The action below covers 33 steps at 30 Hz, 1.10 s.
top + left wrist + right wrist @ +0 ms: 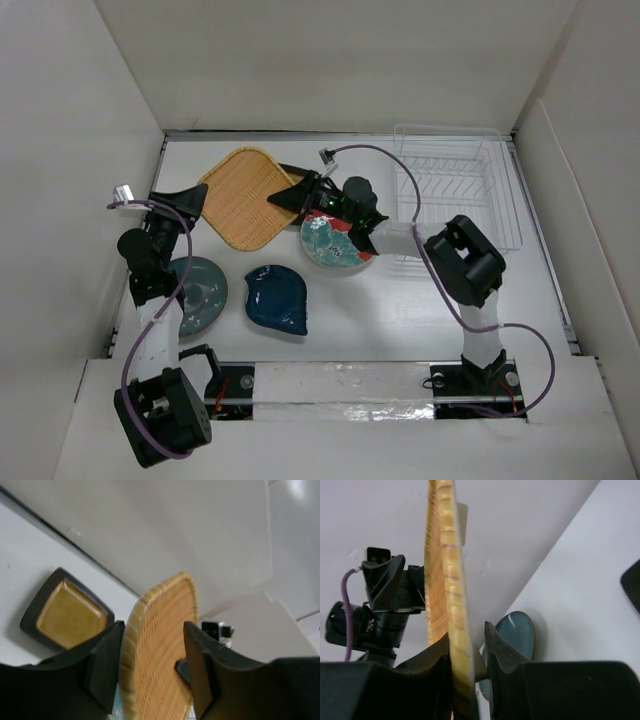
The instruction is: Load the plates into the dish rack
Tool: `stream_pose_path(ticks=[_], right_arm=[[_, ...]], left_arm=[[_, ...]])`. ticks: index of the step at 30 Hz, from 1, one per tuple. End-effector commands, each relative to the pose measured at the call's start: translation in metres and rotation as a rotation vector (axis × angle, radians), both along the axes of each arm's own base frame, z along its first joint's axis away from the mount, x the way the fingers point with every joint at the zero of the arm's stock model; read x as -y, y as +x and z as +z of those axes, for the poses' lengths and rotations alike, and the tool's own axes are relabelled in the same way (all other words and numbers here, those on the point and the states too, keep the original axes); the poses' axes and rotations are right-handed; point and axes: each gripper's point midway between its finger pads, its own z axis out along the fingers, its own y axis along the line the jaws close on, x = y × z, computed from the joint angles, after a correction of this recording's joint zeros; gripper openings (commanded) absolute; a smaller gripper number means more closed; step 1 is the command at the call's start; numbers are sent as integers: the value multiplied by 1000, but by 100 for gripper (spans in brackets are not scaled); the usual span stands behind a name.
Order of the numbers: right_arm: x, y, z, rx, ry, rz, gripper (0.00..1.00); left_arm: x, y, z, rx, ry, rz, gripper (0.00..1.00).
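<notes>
The square orange woven plate (245, 195) hangs tilted above the table between both grippers. My left gripper (200, 197) is opening around its left rim, and the plate (160, 645) is still between those jaws. My right gripper (286, 197) is shut on its right rim (452, 605). The square black-rimmed yellow plate (67, 612) lies on the table beyond it. The red plate with teal flowers (335, 245) sits under the right arm. The dark blue leaf-shaped plate (278, 298) and the teal-grey round plate (197, 292) lie nearer the front. The clear dish rack (458, 190) stands at the back right, with no plates in it.
White walls (90, 150) close in the table on the left, back and right. The left arm's purple cable (150, 330) loops over the teal-grey plate. The right arm's elbow (465, 260) sits just in front of the rack.
</notes>
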Motion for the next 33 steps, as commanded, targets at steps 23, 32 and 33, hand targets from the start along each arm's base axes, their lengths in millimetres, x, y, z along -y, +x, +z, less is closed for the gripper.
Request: stream_pose_path(ticks=[23,32,33], right_arm=[[450,82,135,275,-588,-1233,0],[557,86,138,212,-795,-1519,0],[562,88,140,223,-810,-1526,0]], left_arm=[[195,-102,28,131,291,-758,28],[216,-166,27,256,544,-806,1],[209,-165,31,266,562,-751,3]])
